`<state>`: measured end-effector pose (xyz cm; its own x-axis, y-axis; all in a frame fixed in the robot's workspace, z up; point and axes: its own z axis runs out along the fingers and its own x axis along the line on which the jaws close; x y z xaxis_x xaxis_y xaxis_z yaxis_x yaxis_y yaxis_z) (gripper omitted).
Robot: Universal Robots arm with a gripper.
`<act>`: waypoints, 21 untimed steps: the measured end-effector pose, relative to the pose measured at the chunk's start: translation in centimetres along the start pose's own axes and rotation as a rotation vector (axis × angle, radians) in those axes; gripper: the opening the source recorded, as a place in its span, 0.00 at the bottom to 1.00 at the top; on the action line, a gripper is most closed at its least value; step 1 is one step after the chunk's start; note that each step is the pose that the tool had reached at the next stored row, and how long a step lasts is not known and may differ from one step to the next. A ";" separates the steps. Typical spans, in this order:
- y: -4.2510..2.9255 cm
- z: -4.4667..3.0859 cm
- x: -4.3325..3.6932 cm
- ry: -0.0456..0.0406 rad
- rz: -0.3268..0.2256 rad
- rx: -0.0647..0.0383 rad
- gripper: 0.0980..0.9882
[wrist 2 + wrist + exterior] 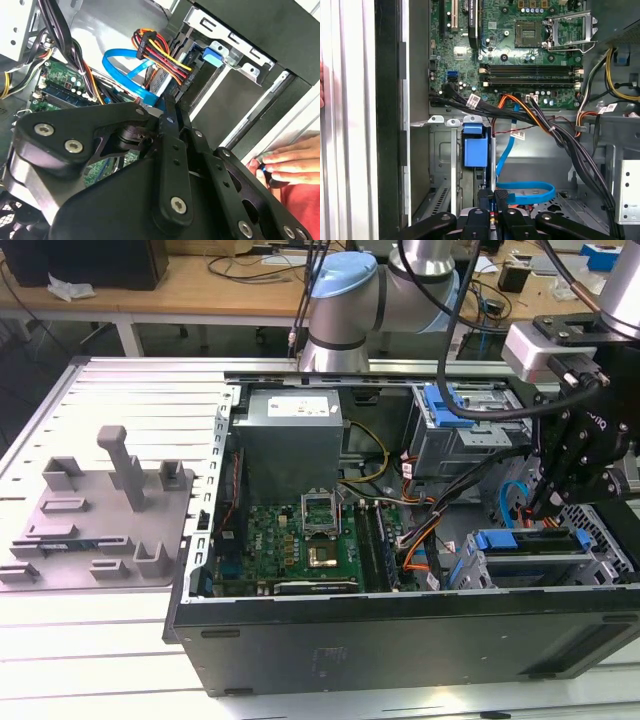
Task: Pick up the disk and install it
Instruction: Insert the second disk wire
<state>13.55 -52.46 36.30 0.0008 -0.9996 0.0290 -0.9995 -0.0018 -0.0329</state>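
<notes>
The black gripper (545, 508) hangs low inside the open black computer case (400, 650), at the exterior view's right. It is just above the flat silver disk in its bright blue plastic frame (530, 540), which lies in the grey metal drive cage (610, 560). The jaws are clenched.

Please watch the thin blue data cable (525, 192) and the bundle of red, yellow and orange wires (160, 50). Both pass close to the tool, and I think a sideways move could hook them.

A person's hand (290, 162) is outside the case, near the arm. The cage walls leave little room, so straight up seems the freest way.
</notes>
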 end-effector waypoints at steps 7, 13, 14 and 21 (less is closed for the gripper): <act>-0.20 0.28 0.19 -0.0058 -0.007 0.000 0.07; -0.21 0.69 0.76 -0.0157 -0.015 0.000 0.07; -0.21 0.74 0.77 -0.0164 -0.015 0.000 0.07; -0.38 1.61 0.90 -0.0247 -0.022 0.001 0.07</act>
<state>13.98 -53.41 34.73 0.0239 -0.9997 0.0051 -0.9992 -0.0240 -0.0332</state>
